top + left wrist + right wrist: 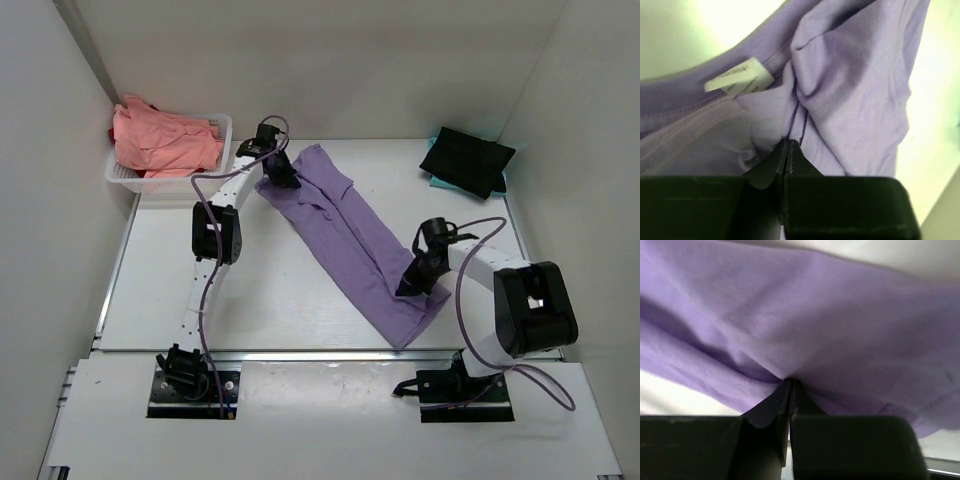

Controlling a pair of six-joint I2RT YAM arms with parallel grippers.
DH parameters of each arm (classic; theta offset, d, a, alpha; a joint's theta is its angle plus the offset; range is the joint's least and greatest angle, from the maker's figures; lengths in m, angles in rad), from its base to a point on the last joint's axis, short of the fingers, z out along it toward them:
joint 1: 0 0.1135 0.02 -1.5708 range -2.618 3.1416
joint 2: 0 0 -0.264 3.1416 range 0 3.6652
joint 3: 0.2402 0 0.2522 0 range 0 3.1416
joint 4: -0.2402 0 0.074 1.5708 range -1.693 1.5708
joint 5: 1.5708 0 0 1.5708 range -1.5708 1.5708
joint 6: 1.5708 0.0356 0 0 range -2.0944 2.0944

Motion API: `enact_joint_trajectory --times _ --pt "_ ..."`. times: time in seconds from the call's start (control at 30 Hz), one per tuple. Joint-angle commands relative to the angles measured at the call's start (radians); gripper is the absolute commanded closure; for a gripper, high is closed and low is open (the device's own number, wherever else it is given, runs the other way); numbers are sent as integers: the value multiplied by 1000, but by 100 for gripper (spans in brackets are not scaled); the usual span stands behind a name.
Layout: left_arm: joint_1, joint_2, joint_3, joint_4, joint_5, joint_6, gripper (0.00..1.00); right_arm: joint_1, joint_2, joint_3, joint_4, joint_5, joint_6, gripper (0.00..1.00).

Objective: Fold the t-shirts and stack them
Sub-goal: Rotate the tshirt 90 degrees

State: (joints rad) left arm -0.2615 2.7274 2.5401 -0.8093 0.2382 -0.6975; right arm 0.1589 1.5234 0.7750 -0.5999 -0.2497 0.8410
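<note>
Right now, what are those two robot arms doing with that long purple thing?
They are folding a lavender-purple t-shirt, which lies as a long strip slanting across the white table. The left gripper is pinched shut on its collar end, the right gripper on its lower end. Salmon-pink shirts wait in a white lattice plastic basket at the far left; a folded black shirt sits on a teal shirt at the far right.
</note>
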Motion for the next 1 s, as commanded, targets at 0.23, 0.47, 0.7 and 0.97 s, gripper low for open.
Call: enact_joint_trajectory --times 0.23,0.47,0.7,0.97 --pt "45 164 52 352 118 -207 100 250 32 -117 230 -137 135 99" --pt "113 147 57 555 110 -306 100 453 211 148 54 -57 -83 100" --pt "122 100 75 564 159 -303 100 585 284 306 -60 79 -262 100" --pt "93 -75 42 406 228 -203 98 700 219 264 -49 184 -341 100"
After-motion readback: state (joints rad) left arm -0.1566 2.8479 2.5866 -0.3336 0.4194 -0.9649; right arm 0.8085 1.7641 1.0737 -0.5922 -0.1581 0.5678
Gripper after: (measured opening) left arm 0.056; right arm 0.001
